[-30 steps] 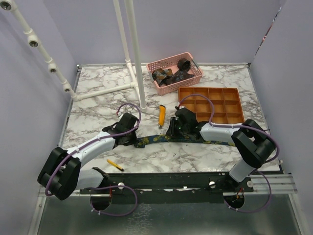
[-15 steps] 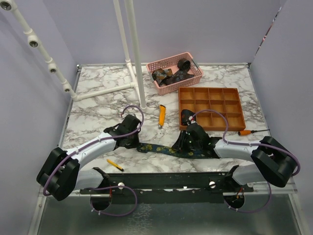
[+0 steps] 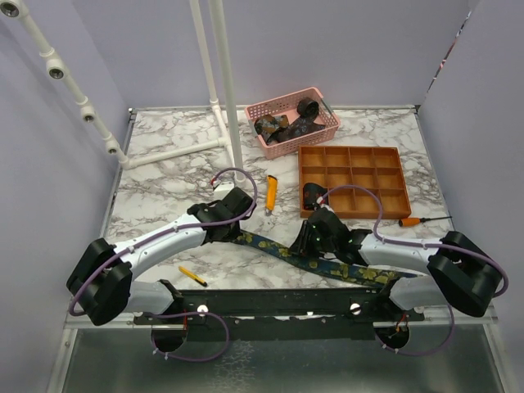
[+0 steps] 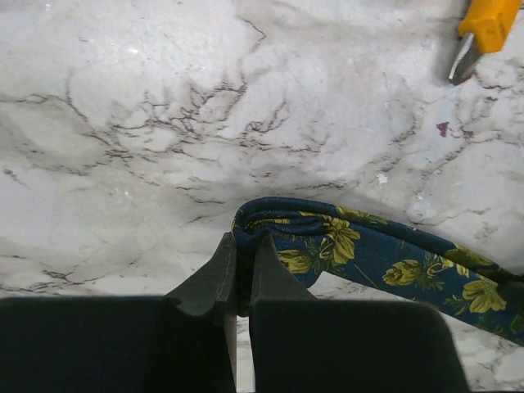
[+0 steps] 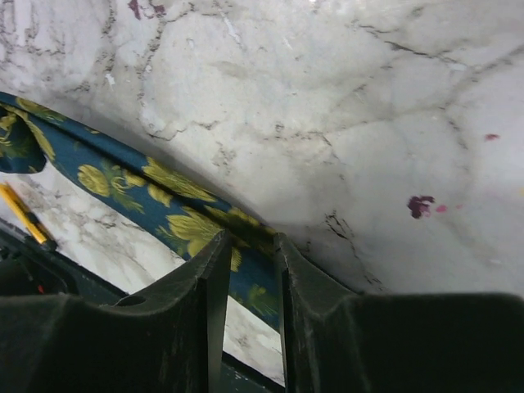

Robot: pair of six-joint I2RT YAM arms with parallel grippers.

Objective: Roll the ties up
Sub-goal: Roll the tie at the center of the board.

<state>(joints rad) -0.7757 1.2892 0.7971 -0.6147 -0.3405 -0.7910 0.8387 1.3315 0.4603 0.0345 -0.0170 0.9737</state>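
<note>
A navy tie with a yellow-green floral print lies stretched diagonally across the marble table. My left gripper is shut on its folded left end; the left wrist view shows the jaws pinching the tie. My right gripper is at the tie's middle. In the right wrist view its jaws stand a narrow gap apart, astride the tie. More dark ties, one coiled, lie in the pink basket.
An orange compartment tray stands behind the right arm. An orange-yellow utility knife lies behind the tie and shows in the left wrist view. A yellow box cutter lies front left, an orange-handled tool right, white pipes back left.
The left gripper has lifted the tie's end. The right gripper went right and nearer, and the tie now runs diagonally, showing beyond it towards the front right.
</note>
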